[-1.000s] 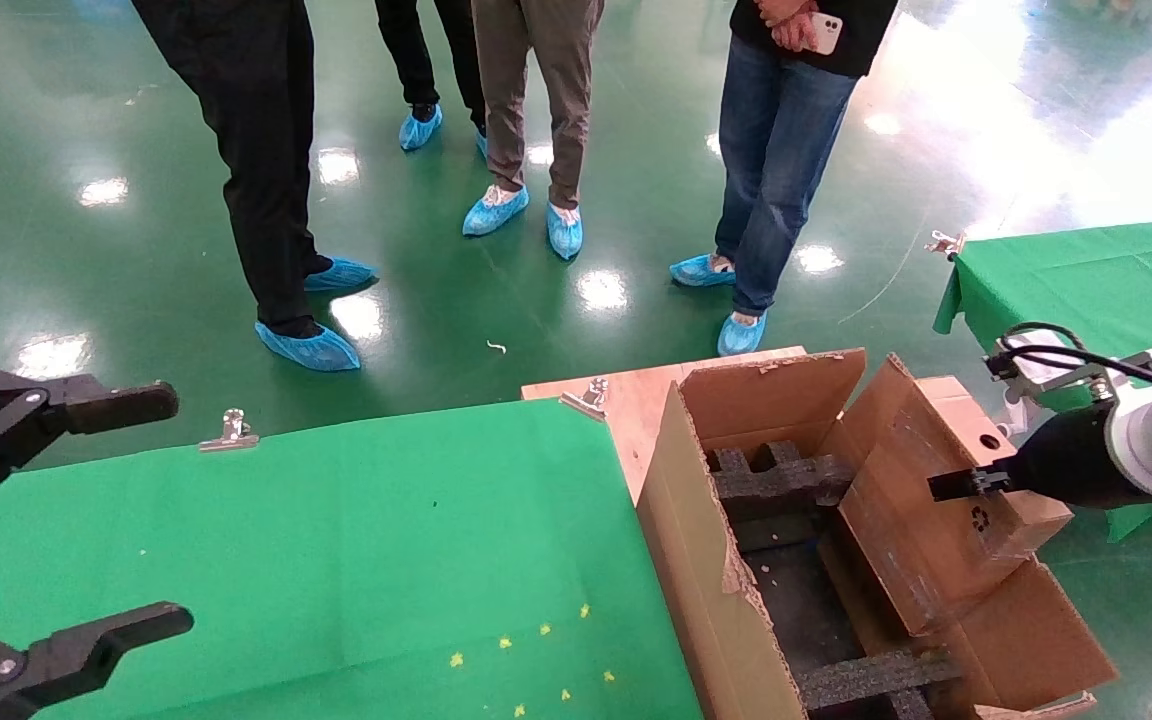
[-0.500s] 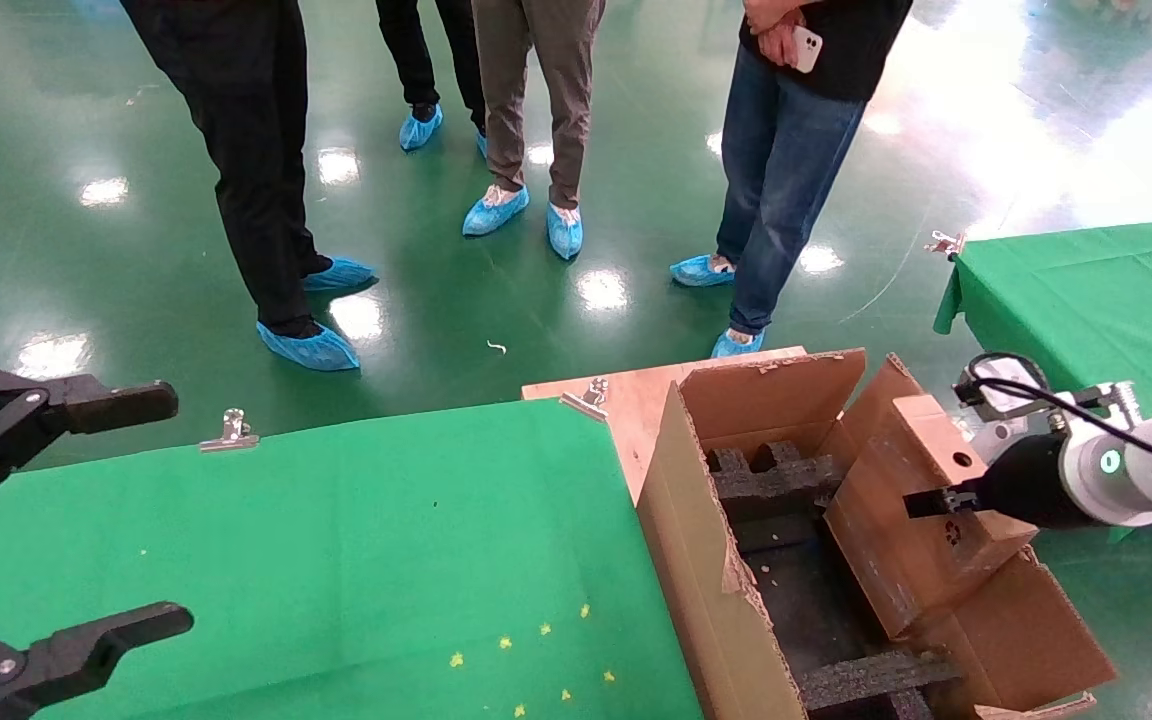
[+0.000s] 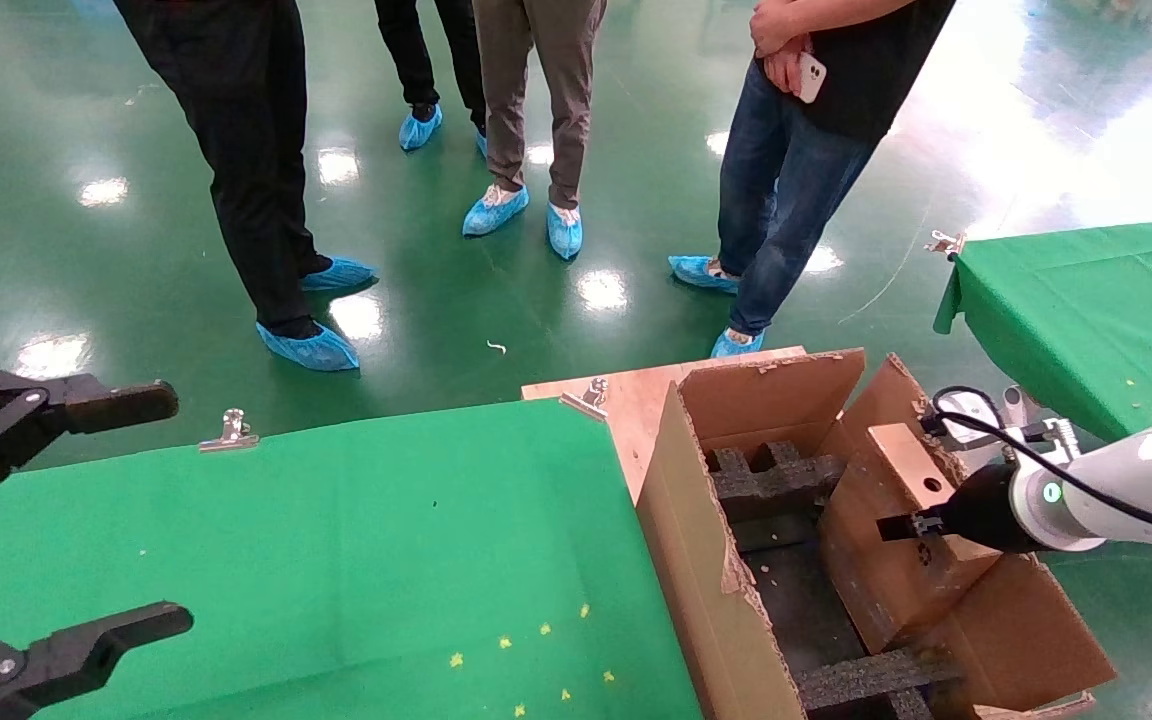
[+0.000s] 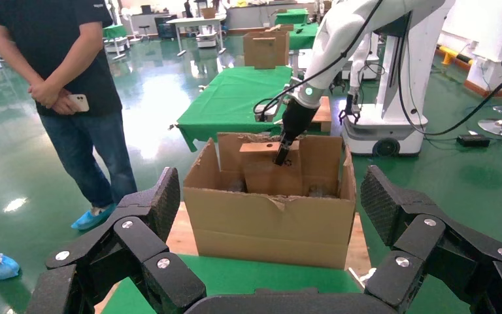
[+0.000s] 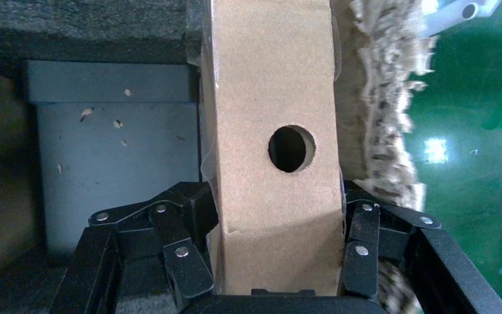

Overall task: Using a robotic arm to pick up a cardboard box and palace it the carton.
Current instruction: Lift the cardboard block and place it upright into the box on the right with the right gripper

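Over the last second the right gripper has carried the cardboard box leftward and down, from above the carton's right flap into its opening, close to the right wall. The box now sits lower, partly inside, tilted. The bystander in jeans has leaned in, phone lower.

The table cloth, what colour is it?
Bright green table cloth, clearest in the head view.

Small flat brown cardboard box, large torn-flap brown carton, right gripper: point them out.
Small flat brown cardboard box (image 3: 881, 560): head view, broad scuffed face.
Large torn-flap brown carton (image 3: 701, 560): head view, left outer wall.
Right gripper (image 3: 911, 525): head view, fingertips clamping box.
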